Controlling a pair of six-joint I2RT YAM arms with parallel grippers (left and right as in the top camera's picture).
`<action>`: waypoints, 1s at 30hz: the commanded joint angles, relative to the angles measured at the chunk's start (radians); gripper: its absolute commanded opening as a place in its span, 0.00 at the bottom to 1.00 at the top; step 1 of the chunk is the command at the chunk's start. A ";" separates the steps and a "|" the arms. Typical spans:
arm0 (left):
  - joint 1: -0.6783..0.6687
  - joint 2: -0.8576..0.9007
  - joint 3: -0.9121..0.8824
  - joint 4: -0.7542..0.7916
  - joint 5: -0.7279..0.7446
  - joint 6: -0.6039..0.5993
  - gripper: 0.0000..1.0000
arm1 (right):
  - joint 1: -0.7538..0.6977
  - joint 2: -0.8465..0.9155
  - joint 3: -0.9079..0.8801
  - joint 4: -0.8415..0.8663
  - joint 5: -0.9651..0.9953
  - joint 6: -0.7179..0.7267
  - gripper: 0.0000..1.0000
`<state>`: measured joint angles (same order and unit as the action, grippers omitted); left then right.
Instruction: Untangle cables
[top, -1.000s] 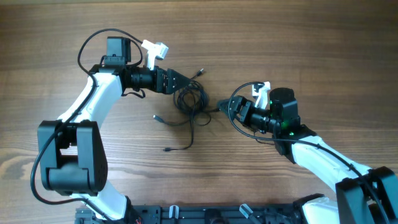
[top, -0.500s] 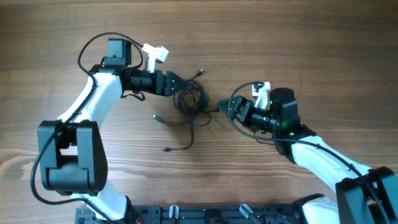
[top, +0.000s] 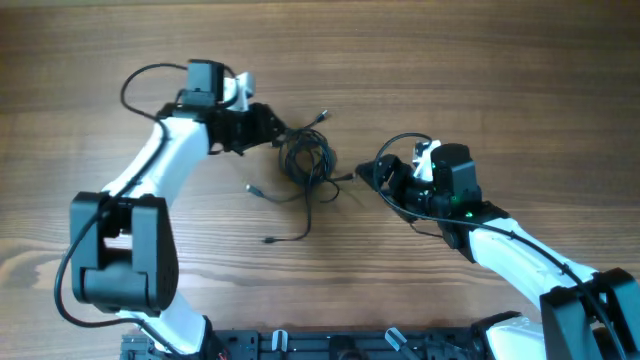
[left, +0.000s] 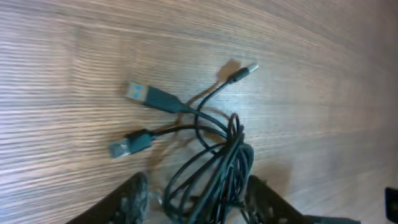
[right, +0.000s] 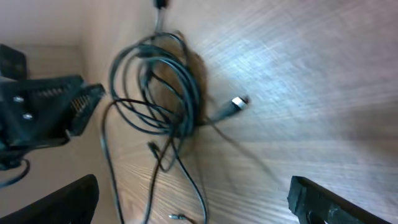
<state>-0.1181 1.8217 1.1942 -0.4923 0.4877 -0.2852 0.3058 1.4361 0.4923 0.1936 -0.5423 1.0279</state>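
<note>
The cables (top: 305, 158) are thin black cords coiled in a tangled bundle at the table's middle, with loose plug ends trailing toward the front left (top: 270, 240). My left gripper (top: 274, 130) is open at the bundle's upper left edge. In the left wrist view its fingers (left: 199, 202) straddle the coil (left: 217, 168), with two USB plugs (left: 149, 97) and a small plug (left: 246, 71) beyond. My right gripper (top: 366, 172) is open just right of the bundle. In the right wrist view its fingers (right: 193, 199) are spread wide, short of the coil (right: 161, 87).
The wooden table (top: 480, 70) runs all round the bundle. A silvery plug (right: 239, 101) lies on the wood between the coil and my right gripper. The left gripper shows in the right wrist view (right: 50, 109). A black rail (top: 320, 345) lines the front edge.
My left arm has swung and its wrist has rolled, bringing the open gripper against the bundle's upper left. My right gripper has shifted slightly right, away from the bundle.
</note>
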 joint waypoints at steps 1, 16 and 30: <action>-0.078 0.008 0.003 0.010 -0.223 -0.091 0.53 | 0.000 -0.006 0.007 -0.023 -0.014 0.015 1.00; -0.173 0.095 0.002 0.035 -0.302 -0.116 0.38 | 0.002 -0.005 0.007 0.080 0.118 -0.360 0.83; -0.195 0.095 0.006 0.038 -0.223 -0.010 0.22 | 0.002 -0.002 0.007 0.128 0.231 -0.534 0.74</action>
<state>-0.3069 1.9079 1.1942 -0.4473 0.2176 -0.3485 0.3058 1.4361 0.4927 0.3157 -0.3340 0.5213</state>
